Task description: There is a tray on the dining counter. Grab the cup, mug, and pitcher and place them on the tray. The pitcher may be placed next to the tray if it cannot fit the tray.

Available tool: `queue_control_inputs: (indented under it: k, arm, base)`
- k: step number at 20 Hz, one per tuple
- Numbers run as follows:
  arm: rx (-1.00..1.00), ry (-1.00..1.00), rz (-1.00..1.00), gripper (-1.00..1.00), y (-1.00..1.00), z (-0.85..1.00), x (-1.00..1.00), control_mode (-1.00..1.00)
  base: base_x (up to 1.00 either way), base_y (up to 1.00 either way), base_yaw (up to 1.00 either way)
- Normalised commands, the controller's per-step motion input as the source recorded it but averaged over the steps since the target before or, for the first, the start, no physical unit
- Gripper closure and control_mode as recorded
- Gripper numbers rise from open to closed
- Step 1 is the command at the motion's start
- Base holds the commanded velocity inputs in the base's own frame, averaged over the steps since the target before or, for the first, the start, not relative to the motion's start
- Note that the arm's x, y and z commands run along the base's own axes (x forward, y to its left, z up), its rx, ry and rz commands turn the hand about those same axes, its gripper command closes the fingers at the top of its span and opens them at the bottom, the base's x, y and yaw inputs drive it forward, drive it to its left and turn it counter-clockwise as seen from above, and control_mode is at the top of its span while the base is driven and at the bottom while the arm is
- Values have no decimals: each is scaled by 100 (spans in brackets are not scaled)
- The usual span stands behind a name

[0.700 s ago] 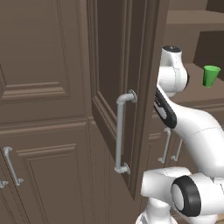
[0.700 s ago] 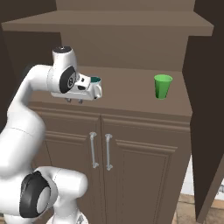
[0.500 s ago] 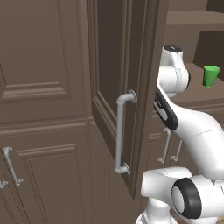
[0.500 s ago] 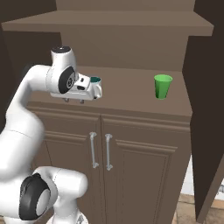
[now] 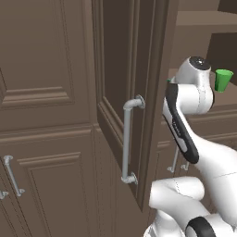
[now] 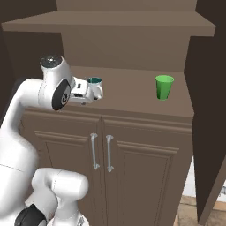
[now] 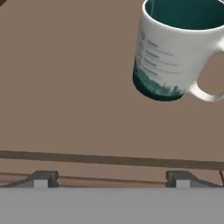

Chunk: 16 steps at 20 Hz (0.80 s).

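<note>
Two items sit on this brown cabinet counter (image 6: 132, 95): the mug (image 6: 94, 82) toward the left end, near the front edge, and the cup (image 6: 164, 87) toward the right end, well apart from it. Nearest first — gripper (image 6: 93, 93) hangs just at the counter's front edge, jaws spread wide, nothing between them; in the hand view the two fingertips (image 7: 41, 178) sit low with the mug (image 7: 175, 48) up and to the right of centre, its handle pointing away to the right, so it's off the gripper's axis and not yet between the fingers. Mug stands upright, teal inside, white band on top. Step in hand looks like the approach for the mug pick — first of the fetches, by my read. Next move calls for shifting the hand sideways to centre on the mug body, advancing until the fingers straddle it clear of the handle, then closing.
</note>
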Motion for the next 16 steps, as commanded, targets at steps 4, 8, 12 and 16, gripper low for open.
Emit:
queue_control_inputs:
  k: [4, 8, 12, 16]
  arm:
    - [0, -21, -2, -100, -29, 25, -11, -100]
    - [0, -26, 0, -100, -26, 37, -3, -100]
    - [0, -26, 0, -100, -27, 30, -2, -100]
    - [0, -17, 0, -100, -30, 33, 0, -100]
  base:
    - [0, 0, 0]
    - [0, 0, 0]
    - [0, 0, 0]
    - [0, 0, 0]
